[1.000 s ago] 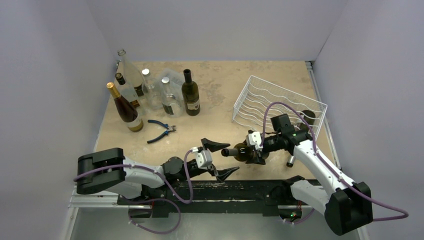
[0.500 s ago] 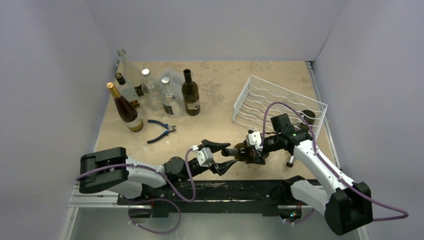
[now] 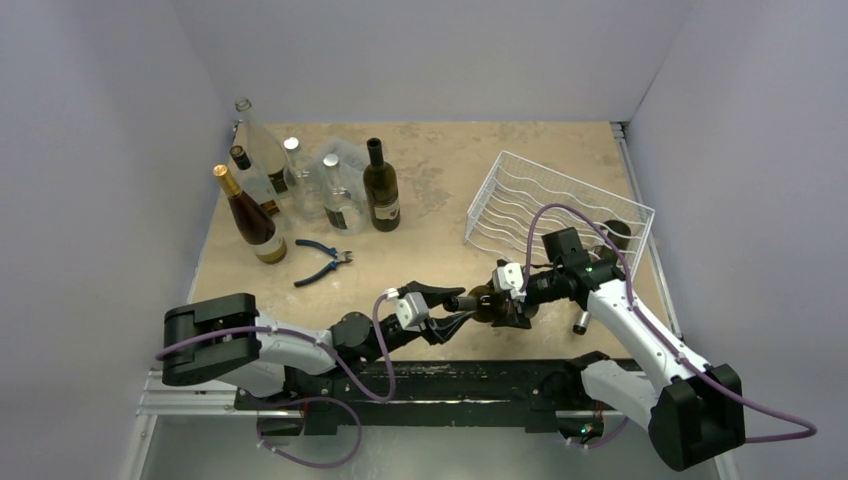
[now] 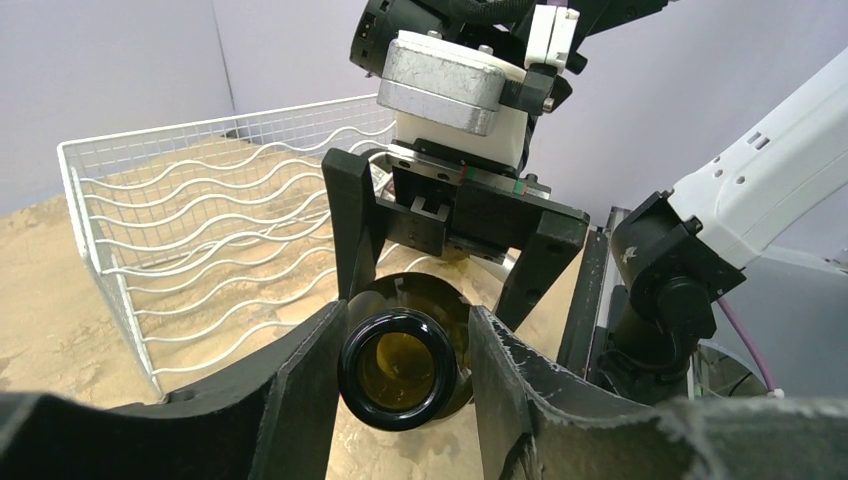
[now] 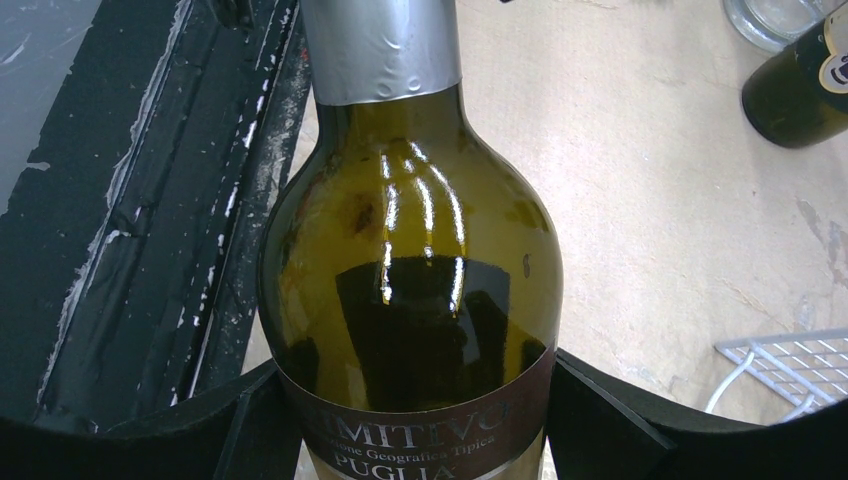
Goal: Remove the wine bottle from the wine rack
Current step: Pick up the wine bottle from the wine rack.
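Top external view shows the right gripper clamped on the wine bottle, level above the table, off the wine rack and near its front; left wrist view shows the left gripper with jaws closely flanking the bottle's neck, contact unclear; right wrist view shows both pads pressed against its body.
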